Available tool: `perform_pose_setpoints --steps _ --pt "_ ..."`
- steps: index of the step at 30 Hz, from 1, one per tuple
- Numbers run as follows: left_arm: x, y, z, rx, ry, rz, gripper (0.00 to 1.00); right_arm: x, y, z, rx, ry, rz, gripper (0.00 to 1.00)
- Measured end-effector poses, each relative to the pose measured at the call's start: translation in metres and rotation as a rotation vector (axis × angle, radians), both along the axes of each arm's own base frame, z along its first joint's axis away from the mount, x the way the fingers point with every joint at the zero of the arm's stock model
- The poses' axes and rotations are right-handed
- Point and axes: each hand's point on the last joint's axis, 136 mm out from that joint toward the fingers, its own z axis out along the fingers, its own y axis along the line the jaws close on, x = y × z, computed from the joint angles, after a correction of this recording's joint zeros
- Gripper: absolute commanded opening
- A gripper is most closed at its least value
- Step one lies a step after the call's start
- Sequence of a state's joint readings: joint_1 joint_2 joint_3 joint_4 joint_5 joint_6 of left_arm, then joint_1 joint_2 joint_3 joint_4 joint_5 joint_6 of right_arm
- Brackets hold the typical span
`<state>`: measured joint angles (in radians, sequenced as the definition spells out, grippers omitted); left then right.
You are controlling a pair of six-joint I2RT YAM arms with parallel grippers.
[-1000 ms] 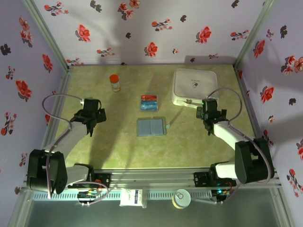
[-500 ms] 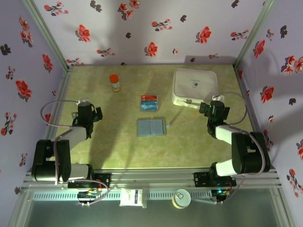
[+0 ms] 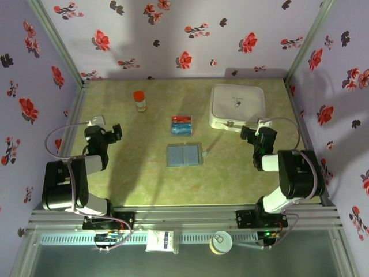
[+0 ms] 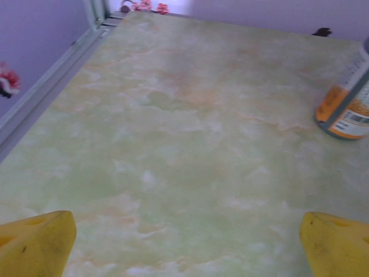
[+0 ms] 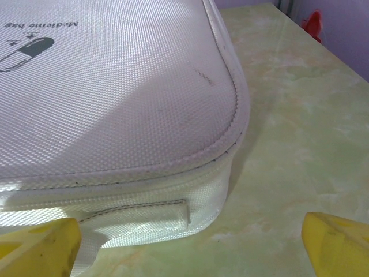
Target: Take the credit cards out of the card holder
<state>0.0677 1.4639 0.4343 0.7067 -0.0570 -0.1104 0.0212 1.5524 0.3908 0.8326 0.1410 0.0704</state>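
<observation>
The grey-blue card holder (image 3: 184, 154) lies flat and spread at the table's middle. Just beyond it sit the credit cards (image 3: 181, 124), a small stack showing red, blue and light blue. My left gripper (image 3: 107, 133) hangs low near the left edge, well left of the holder. It is open, and in the left wrist view (image 4: 184, 254) there is bare table between its yellow fingertips (image 4: 36, 245). My right gripper (image 3: 254, 135) is open by the near corner of the white bag, its yellow fingertips (image 5: 337, 245) wide apart with nothing held.
A white fabric medicine bag (image 3: 237, 105) (image 5: 115, 86) lies at the back right, its corner close in front of my right gripper. An orange bottle (image 3: 140, 101) (image 4: 346, 107) stands at the back left. The metal frame rail (image 4: 40, 98) runs along the left edge.
Both arms have reached slightly farther from their bases. The left gripper drew left and away from the holder; the right gripper moved toward the bag's corner. Both stayed open.
</observation>
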Motion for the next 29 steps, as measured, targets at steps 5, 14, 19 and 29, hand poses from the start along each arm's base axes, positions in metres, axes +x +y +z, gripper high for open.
perform_pose_setpoints --steps 5,14,19,29 --pt "-0.002 -0.009 -0.015 0.002 -0.004 -0.053 1.0 0.0 0.0 0.0 0.0 -0.002 -0.001 0.99" --pt "-0.002 -0.023 -0.018 0.043 -0.002 -0.089 1.0 0.0 0.0 0.0 0.0 -0.002 -0.001 0.99" --pt "-0.002 -0.024 -0.018 0.067 0.0 -0.087 1.0 0.0 0.0 0.0 0.0 -0.002 -0.001 0.99" --pt "-0.002 -0.022 -0.018 0.077 0.001 -0.081 1.0 0.0 0.0 0.0 0.0 -0.002 -0.001 0.99"
